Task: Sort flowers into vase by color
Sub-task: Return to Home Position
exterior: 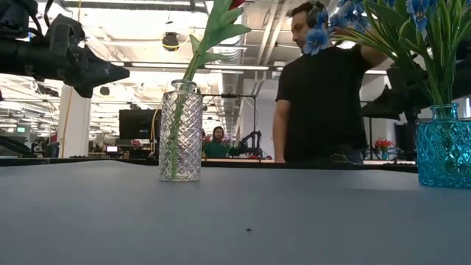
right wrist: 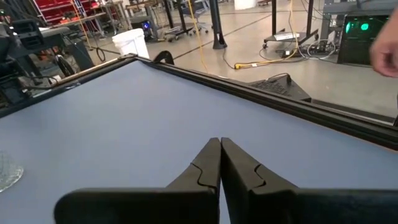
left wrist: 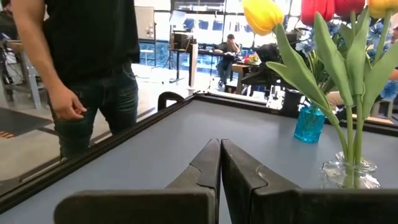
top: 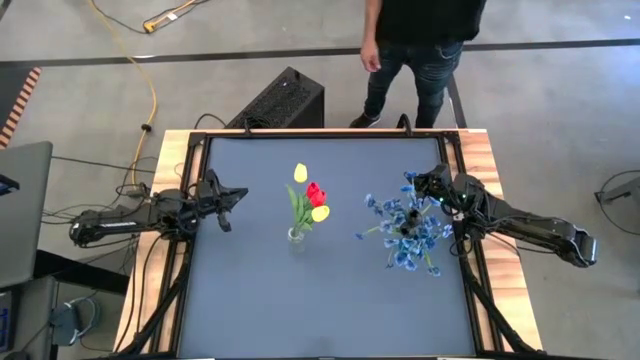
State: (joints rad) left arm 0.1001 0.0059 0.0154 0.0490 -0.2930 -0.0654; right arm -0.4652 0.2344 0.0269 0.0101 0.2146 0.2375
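So, red and yellow tulips (top: 316,193) in the clear vase (exterior: 180,132), blue blossoms (top: 410,230) in the blue vase (exterior: 444,151); jaws on left arm (top: 160,210) and right arm (top: 530,225) pressed together.

Open-plan robotics lab or workshop floor. Bare concrete floor (top: 560,90) with a yellow cable (top: 152,95) trailing across it, and a black equipment case (top: 285,100) next to the framed bench (top: 330,300). Red storage racks (right wrist: 57,9), white bucket (right wrist: 130,42), strip lights (exterior: 221,68) under exposed ceiling. One person (exterior: 324,96) stands at the bench, another person (left wrist: 229,53) sits at a desk behind.
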